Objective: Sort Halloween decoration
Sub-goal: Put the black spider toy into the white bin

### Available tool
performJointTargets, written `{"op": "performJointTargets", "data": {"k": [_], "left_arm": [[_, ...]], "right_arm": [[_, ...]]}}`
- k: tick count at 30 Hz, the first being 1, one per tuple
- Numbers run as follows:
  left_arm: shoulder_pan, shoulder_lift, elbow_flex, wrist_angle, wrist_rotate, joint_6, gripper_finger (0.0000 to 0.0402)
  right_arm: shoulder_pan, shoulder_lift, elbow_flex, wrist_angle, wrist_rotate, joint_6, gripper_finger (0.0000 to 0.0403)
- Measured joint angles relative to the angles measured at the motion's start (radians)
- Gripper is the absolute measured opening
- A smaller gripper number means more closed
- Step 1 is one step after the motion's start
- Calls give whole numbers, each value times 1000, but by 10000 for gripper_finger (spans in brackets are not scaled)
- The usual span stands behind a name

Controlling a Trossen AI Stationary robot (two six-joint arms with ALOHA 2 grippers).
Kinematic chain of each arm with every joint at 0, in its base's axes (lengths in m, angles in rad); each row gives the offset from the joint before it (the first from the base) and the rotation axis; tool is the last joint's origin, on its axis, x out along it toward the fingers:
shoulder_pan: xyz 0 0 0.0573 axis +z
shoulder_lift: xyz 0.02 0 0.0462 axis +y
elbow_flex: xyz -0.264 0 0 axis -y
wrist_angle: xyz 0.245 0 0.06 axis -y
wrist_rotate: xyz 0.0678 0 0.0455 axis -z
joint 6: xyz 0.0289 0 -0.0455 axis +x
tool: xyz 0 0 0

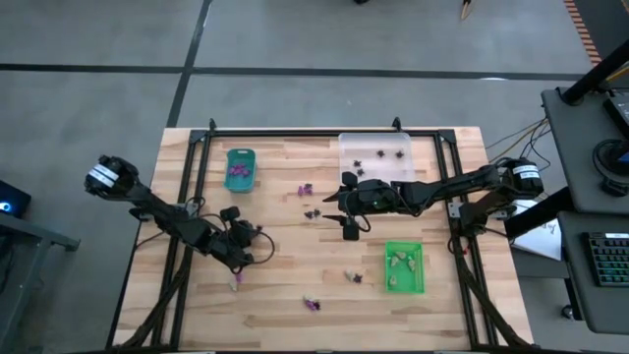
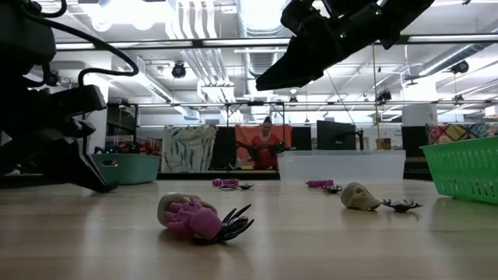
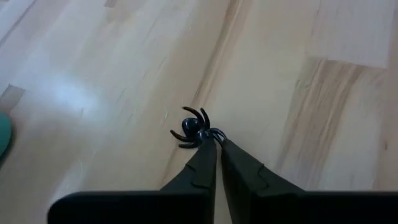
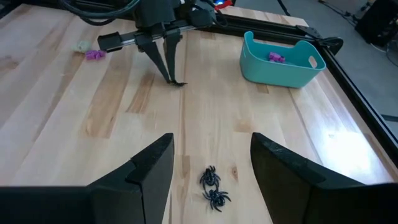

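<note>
Nipping a black spider (image 3: 194,129) w/ left gripper (image 3: 215,142)
Jaws are closing tight on its leg, left-centre of bench (image 1: 295,295); I'm lifting slow. Right gripper (image 4: 211,158) is hanging half open, empty.

No text, label, brand, number or sign can be read in any view. The trays, the arms and the worktop (image 1: 295,295) carry no legible marking. Anything in the room behind is too small to read.
</note>
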Motion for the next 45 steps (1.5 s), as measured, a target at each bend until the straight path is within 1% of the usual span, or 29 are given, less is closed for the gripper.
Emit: {"op": "performJointTargets", "data": {"k": [5, 11, 18, 24, 28, 35, 38, 41, 45], "left_arm": [[-2, -47, 0, 39, 11, 1, 0], [-2, -95, 0, 112, 6, 39, 0], [-3, -105, 0, 127, 9, 55, 0], [-2, -104, 0, 125, 19, 31, 5], [-2, -104, 1, 108, 87, 17, 34], [-3, -73, 1, 105, 73, 16, 114], [-3, -45, 1, 105, 58, 26, 139], [-3, -12, -4, 104, 55, 27, 153], [-3, 31, -5, 114, 47, 25, 153]], "right_arm": [[0, 0, 0, 0, 0, 0, 203], [0, 0, 0, 0, 0, 0, 203], [0, 0, 0, 0, 0, 0, 203], [0, 0, 0, 0, 0, 0, 203], [0, 0, 0, 0, 0, 1, 203], [0, 0, 0, 0, 0, 19, 203], [0, 0, 0, 0, 0, 19, 203], [0, 0, 0, 0, 0, 18, 203], [0, 0, 0, 0, 0, 18, 203]]}}
